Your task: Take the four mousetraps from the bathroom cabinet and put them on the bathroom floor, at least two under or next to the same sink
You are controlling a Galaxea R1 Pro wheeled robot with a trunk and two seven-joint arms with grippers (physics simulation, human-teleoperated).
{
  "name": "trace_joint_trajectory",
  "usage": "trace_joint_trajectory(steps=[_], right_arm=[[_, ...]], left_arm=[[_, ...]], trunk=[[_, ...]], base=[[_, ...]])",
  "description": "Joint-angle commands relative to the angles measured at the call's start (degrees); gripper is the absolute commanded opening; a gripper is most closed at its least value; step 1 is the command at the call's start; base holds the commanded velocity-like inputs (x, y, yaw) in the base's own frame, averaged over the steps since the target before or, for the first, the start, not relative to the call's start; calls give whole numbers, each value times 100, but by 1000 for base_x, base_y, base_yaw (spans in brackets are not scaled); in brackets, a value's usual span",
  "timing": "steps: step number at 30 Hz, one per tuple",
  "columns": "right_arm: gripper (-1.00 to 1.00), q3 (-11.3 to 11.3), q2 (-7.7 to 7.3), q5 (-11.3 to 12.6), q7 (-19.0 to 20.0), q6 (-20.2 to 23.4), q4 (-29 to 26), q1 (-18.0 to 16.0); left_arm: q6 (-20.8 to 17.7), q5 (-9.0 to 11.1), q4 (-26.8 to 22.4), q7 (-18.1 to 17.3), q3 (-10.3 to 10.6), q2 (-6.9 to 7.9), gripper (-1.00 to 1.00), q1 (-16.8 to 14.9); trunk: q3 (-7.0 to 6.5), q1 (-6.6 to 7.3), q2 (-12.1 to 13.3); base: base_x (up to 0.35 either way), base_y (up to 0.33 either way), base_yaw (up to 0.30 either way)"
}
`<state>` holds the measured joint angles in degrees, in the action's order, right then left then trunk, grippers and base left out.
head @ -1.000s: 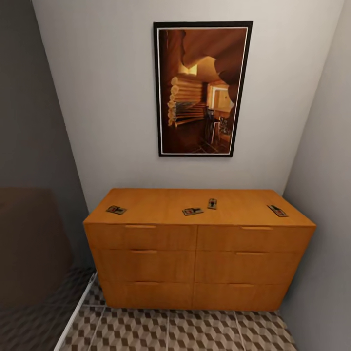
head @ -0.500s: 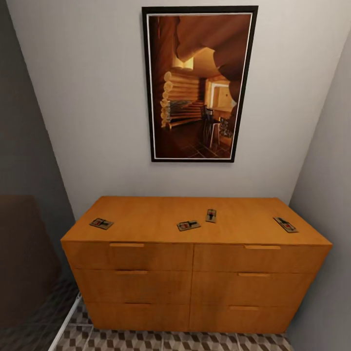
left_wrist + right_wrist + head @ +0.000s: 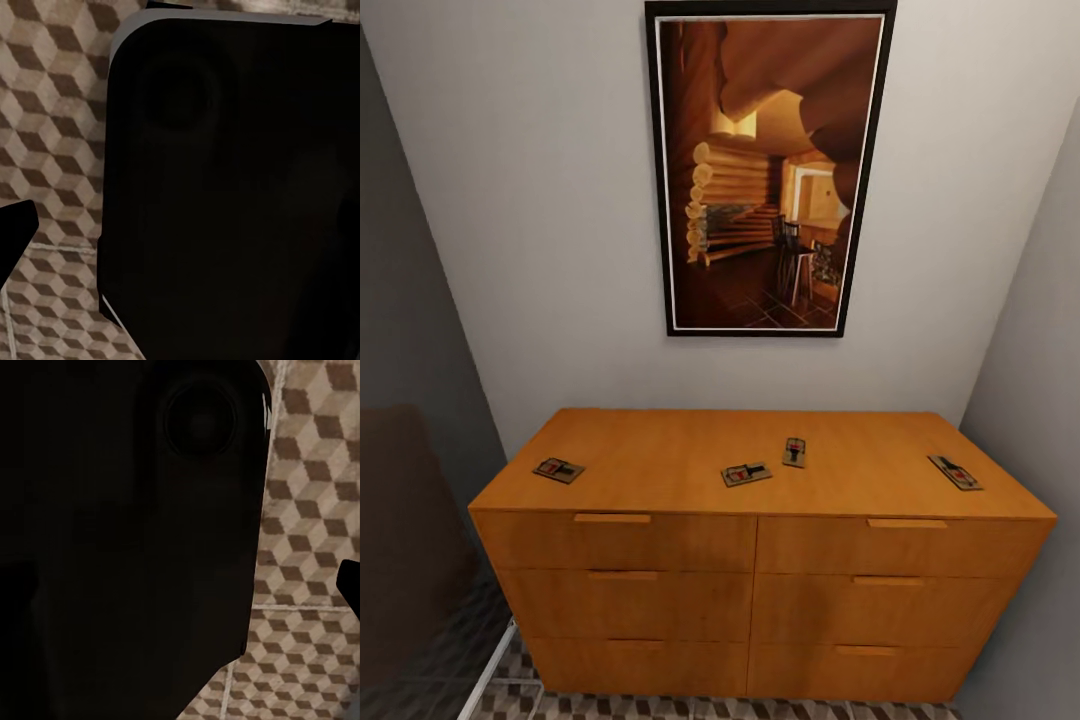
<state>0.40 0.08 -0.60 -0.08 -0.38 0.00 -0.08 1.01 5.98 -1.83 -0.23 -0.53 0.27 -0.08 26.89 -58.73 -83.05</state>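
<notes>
Mousetraps [image 3: 746,473] on cabinet [image 3: 760,560], writing unreadable, end effector states cannot be told.

My body panel [image 3: 232,187]: matte black, flat, rounded corners, thin pale-grey edge trim, faint circular recess near one corner. Same on my right side [image 3: 127,525]. Black fingertip [image 3: 13,232] at frame edge.

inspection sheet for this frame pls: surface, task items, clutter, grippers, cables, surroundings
Surface: cabinet top, orange-brown wood, all six drawers shut.
Job's things: four mousetraps lying flat on top: left mousetrap, centre mousetrap, rear centre mousetrap, right mousetrap. The two centre ones lie close, apart.
Clutter: nothing seen.
Grippers: open or shut cannot be told; dark robot body blocks both wrist views.
Cables: nothing seen.
Surroundings: framed picture on the wall above; cube-pattern bathroom floor below; walls close on both sides.
</notes>
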Motion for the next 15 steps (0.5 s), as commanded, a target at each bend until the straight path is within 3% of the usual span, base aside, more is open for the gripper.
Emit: trace_joint_trajectory(steps=[1, 15], right_arm=[[100, 3, 0, -7, -1, -3, 0, -1], [100, 2, 0, -10, -1, -2, 0, -1]], left_arm=[[11, 57, 0, -3, 0, 0, 100, -1], [13, 52, -2, -3, 5, -1, 100, -1]], trunk=[[4, 0, -2], [4, 0, -2]], base=[[9, -1, 0], [3, 0, 0]])
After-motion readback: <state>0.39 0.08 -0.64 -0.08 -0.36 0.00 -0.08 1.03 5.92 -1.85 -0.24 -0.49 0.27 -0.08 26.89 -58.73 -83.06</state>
